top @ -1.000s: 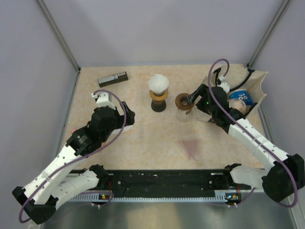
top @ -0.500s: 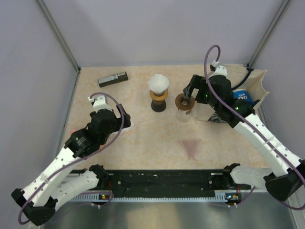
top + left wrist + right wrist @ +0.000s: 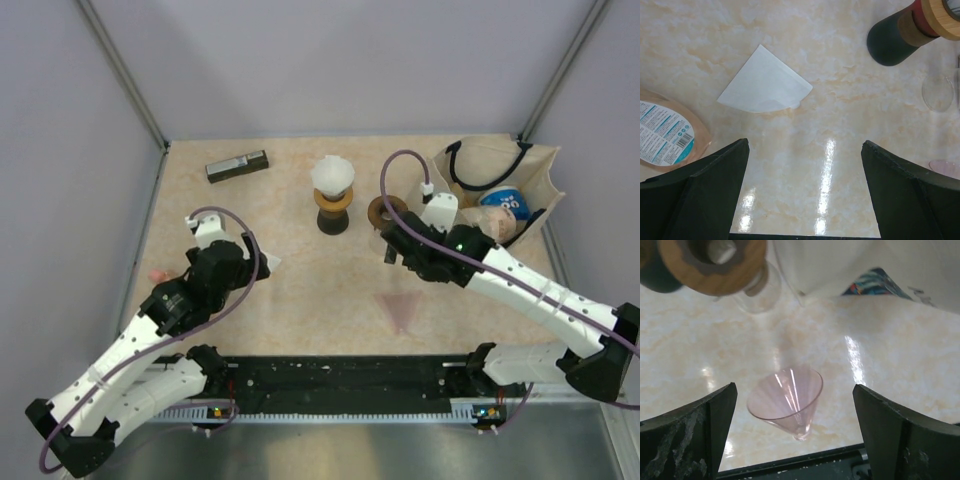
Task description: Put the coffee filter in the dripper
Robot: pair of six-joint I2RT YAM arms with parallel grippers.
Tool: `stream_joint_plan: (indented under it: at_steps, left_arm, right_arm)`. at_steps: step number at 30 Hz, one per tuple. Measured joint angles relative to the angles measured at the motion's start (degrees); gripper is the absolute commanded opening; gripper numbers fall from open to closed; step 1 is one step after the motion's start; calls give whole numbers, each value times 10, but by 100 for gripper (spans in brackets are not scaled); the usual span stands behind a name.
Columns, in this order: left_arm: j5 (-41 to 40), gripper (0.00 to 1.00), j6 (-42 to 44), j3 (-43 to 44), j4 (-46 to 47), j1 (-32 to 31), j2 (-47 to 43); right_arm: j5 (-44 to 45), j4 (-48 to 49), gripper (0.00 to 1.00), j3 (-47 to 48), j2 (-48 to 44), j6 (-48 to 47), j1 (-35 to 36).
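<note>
The coffee filter (image 3: 766, 83), thin and limp paper by the look of it, lies flat on the table (image 3: 840, 100) just ahead of the left gripper (image 3: 802, 150), whose jaws stand wide apart like those of the right gripper (image 3: 794, 388) above the tipped-over dripper (image 3: 787, 400), and I'd pinch it lightly at its curved edge, since it would crease easily.

Dark bar (image 3: 237, 165) lies back left, canvas bag (image 3: 545, 175) (filled) back right.
</note>
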Motion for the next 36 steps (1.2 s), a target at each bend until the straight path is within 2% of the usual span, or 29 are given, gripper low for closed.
stream_joint_plan:
  at_steps: [2,9,17,25,29,33,36]
  left_arm:
    - [7,99,0,-7,3,0,-3]
    - [24,99,1,-26,11,0,-10]
    - [52,99,1,-38,18,0,-18]
    - [76,99,0,-48,30,0,-17]
    - [78,99,0,-48,30,0,-17]
    - [78,99,0,-48,30,0,-17]
    - [76,99,0,-49,30,0,-17]
  right_arm:
    - [6,-30,99,-44,-7,54,0]
    - [-8,-37,97,-155,-51,140,-14]
    - [-117,85,84,-280,-128,134,-134]
    - [-212,172,71,-321,-130,114,-177]
    - [-244,200,62,-330,-109,108,-188]
    - [-261,217,45,-335,-88,99,-195]
    - [-267,225,36,-339,-85,94,-200]
